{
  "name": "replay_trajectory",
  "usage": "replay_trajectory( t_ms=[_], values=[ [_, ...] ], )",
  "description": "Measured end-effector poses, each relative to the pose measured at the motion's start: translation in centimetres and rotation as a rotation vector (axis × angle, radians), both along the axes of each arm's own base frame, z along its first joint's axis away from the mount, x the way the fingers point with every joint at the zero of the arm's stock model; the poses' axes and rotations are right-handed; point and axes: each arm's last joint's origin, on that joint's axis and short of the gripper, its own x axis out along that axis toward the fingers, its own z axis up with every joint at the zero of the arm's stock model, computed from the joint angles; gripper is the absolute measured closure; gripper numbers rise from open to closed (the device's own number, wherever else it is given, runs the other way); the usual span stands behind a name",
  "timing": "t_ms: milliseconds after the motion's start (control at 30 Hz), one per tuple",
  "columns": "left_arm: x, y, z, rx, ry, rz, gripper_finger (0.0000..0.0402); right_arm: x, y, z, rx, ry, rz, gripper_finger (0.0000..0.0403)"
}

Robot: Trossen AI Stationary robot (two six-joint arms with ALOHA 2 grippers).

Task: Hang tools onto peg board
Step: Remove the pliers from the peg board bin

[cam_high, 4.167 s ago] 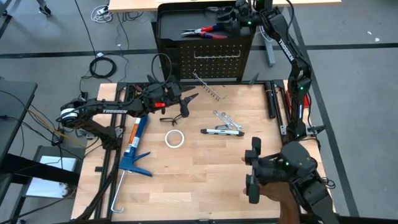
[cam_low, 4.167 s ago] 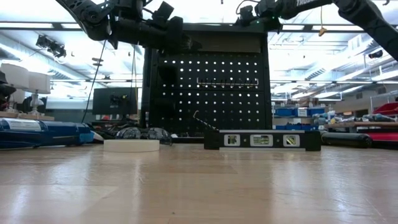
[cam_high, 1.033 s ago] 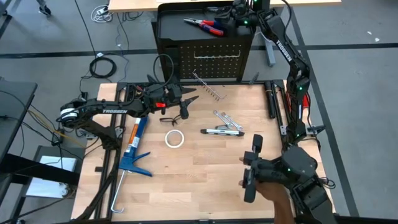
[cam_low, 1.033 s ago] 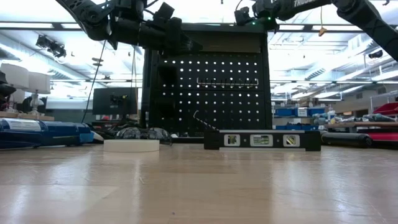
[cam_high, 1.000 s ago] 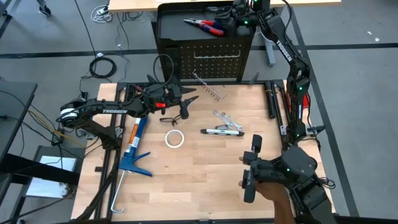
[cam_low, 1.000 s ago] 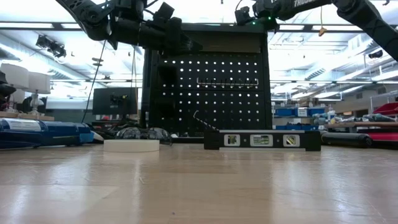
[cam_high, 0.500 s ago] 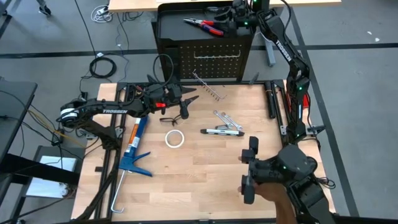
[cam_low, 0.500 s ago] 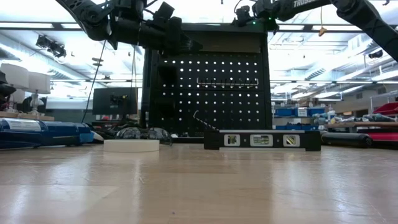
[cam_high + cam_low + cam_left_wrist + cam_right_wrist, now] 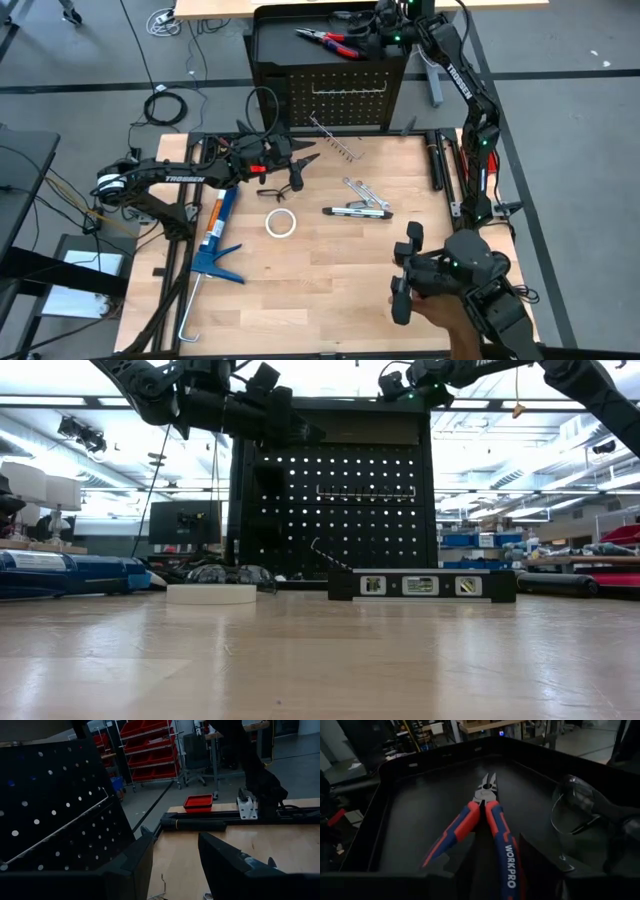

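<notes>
We see the pliers (image 9: 487, 827) lying loose in the tray on top of the peg board (image 9: 350, 95), at the top centre of the high view, with safety glasses (image 9: 580, 805) just beside them. The right gripper (image 9: 378, 36) hovers at the tray's right end, its fingers closing around a pliers handle. The left gripper (image 9: 300, 165) waits left of centre before the board, fingers apart and empty. We judge the pliers stiff, fairly heavy at the steel jaws and slick there; the rubbery red-and-blue handles offer the surest hold, taken across both near the pivot so they cannot splay or swing
</notes>
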Motion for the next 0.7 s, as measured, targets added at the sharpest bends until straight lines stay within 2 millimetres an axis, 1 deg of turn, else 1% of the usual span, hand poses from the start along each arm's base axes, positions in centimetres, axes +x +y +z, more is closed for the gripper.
replay_trajectory(
  t_ms=[167,433,700],
  values=[
    [0.0,0.0,0.01,0.0,-0.001,0.0,0.0241,-0.03,0.08,-0.13,0.029,0.006,-0.005,0.0267],
    [0.0,0.0,0.01,0.003,0.0,0.0,0.0241,-0.06,-0.01,-0.31,0.043,0.016,-0.027,0.0339],
    [0.0,0.0,0.01,0.005,0.001,0.0,0.0241,-0.07,-0.17,-0.26,0.032,0.003,-0.02,0.0394]
  ],
)
